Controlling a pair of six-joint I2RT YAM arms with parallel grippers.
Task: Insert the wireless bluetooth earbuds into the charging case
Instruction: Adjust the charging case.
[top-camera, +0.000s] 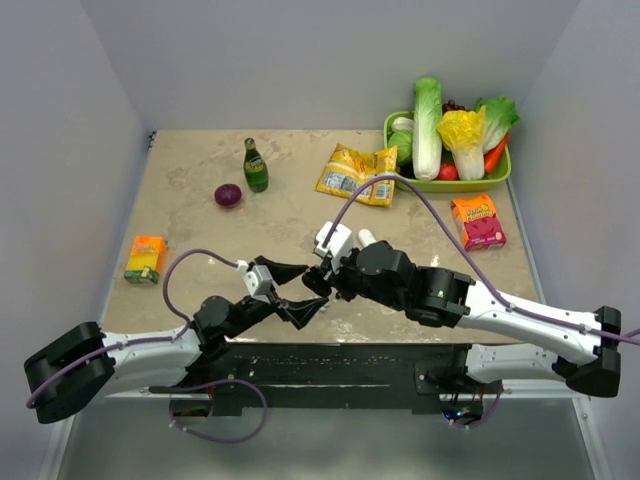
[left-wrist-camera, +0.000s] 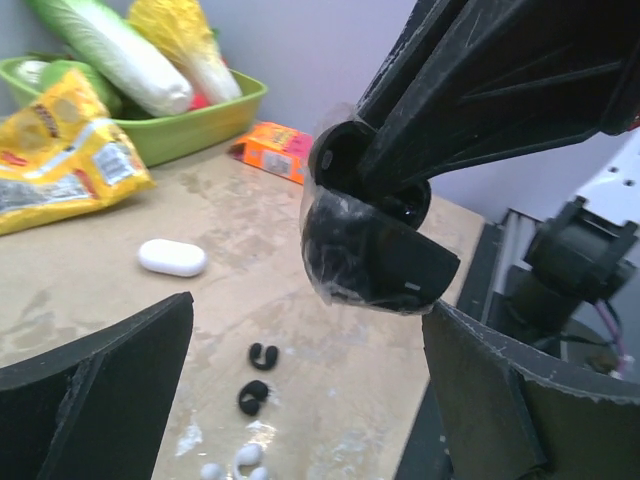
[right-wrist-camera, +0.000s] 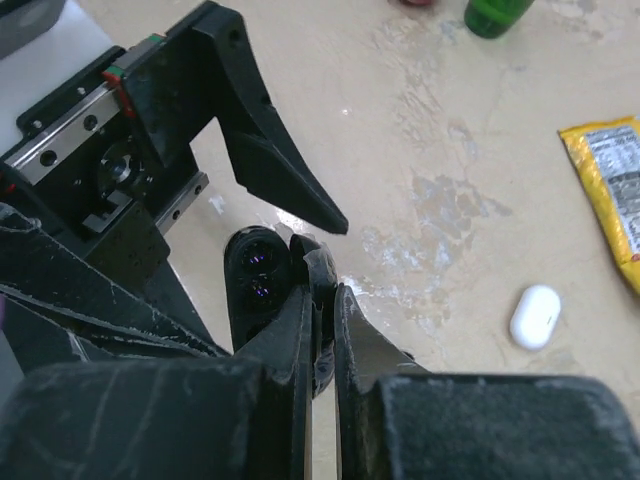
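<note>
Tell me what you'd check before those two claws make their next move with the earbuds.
1. Right gripper hold: ok, shut on the black case, its lid open.
2. Left gripper free: ok, open, holding nothing, close to that case.
3. Black case's sockets empty: cannot tell; two glossy hollows show in the right wrist view.
4. White earbuds located: ok, on the table near the left gripper, partly cut off by the picture edge.
5. Charging case ready: ok, it is the black case, held open in the right gripper.
6. Two black pieces near the earbuds: cannot tell what they are.
</note>
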